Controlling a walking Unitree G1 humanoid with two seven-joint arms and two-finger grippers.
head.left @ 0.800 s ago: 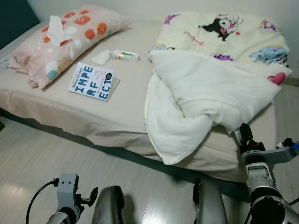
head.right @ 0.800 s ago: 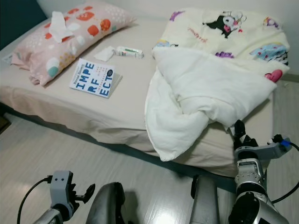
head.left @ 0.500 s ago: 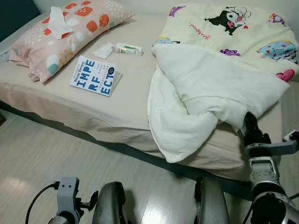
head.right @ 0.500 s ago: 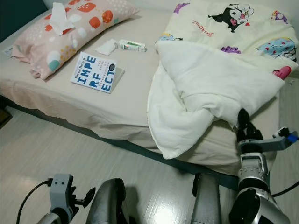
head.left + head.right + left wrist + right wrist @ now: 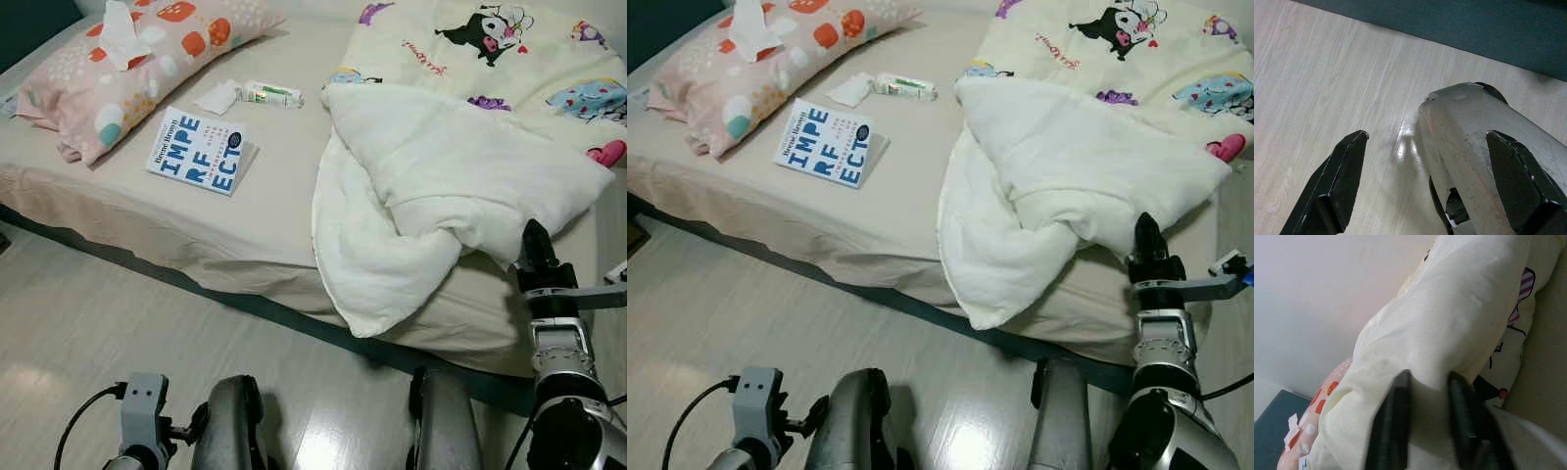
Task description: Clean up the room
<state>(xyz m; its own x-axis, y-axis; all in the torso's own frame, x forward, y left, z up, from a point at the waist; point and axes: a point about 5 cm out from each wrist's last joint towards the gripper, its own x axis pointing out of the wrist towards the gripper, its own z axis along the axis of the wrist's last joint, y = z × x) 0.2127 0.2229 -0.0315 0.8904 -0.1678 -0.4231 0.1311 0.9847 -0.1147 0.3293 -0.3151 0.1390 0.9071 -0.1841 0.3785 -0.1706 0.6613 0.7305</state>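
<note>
Now: right tool (image 5: pixel 534 238) holding the rumpled cream cartoon-print quilt (image 5: pixel 460 166).
Prongs closed on a fold, grasping it; judged best to gather a thick fold before clenching.

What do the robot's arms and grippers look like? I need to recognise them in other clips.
Both arms are silver metal. The right gripper has two long black fingers on a silver cylindrical wrist with a grey bracket. The left gripper has broad black, wedge-shaped fingers; a black cable loops from its grey wrist block.
</note>
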